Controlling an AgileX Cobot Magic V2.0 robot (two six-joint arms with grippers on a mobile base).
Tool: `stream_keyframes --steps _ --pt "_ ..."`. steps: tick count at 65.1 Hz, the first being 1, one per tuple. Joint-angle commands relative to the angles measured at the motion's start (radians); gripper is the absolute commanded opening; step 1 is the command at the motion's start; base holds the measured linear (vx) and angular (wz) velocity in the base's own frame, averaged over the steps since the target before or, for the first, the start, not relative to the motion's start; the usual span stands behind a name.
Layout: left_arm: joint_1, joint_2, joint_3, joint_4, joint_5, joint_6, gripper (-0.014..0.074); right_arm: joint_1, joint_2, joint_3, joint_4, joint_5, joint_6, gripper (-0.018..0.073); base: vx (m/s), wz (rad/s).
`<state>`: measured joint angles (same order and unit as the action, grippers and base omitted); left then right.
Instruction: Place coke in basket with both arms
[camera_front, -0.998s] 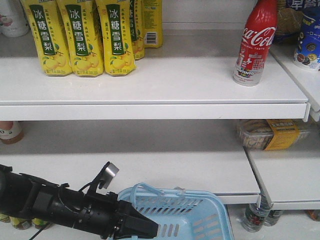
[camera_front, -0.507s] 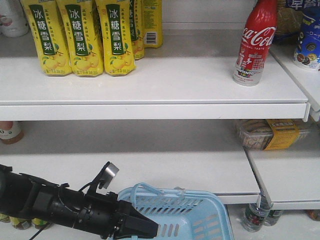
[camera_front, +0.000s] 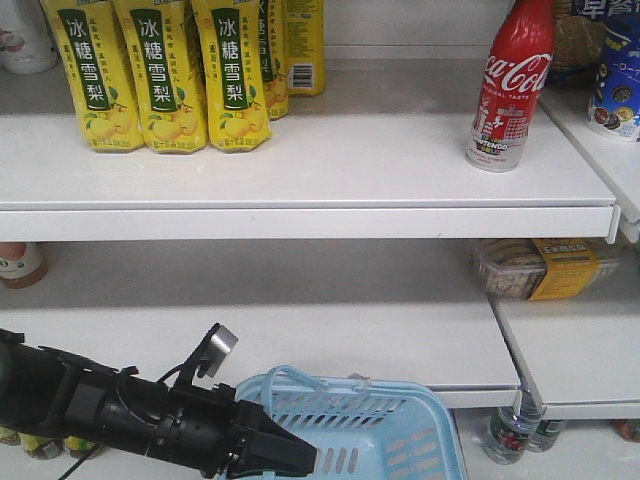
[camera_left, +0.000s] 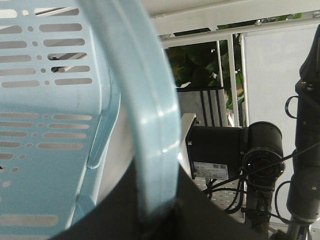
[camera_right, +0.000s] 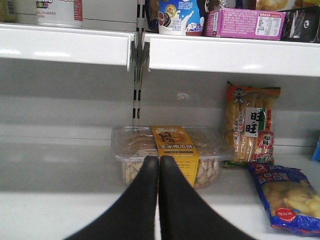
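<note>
The coke (camera_front: 508, 90) stands untouched far right on the upper shelf (camera_front: 300, 160). The basket (camera_front: 330, 410) is gripped by its handle (camera_left: 150, 125) in the left end effector (camera_front: 303, 460). The right end effector (camera_right: 159, 162) is pinched shut, empty. Picking and placing remain.

Red coke (camera_front: 510, 85) upright on upper shelf (camera_front: 330, 160), blue basket (camera_front: 340, 408) below

Yellow pear drinks (camera_front: 160, 75); boxed snack (camera_right: 172, 150)
</note>
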<state>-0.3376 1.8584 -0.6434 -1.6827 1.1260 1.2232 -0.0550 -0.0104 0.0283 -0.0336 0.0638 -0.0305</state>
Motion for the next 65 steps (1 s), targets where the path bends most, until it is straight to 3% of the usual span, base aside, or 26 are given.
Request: stream_keyframes --steps 1,7,16,40,65 --pt "-0.001 -0.047 -0.013 -0.097 0.108 0.014 -0.0006 -0.003 -0.018 0.01 -0.002 -0.072 0.001 -0.0009 0.0 0.0" --pt "-0.001 -0.047 -0.013 -0.097 0.108 0.014 -0.0006 -0.003 -0.018 0.008 0.014 -0.088 0.038 -0.0009 0.0 0.0" --pt "-0.001 -0.047 -0.013 -0.097 0.108 0.014 -0.0006 -0.003 -0.017 -0.033 0.009 -0.086 0.013 -0.0009 0.0 0.0" --pt "-0.001 -0.047 -0.013 -0.097 0.108 0.014 -0.0006 -0.003 0.275 -0.385 0.052 0.046 0.031 -0.0009 0.0 0.0" --pt "-0.001 -0.047 -0.013 -0.097 0.108 0.014 -0.0006 -0.003 0.436 -0.41 0.047 -0.054 0.009 -0.0008 0.0 0.0"
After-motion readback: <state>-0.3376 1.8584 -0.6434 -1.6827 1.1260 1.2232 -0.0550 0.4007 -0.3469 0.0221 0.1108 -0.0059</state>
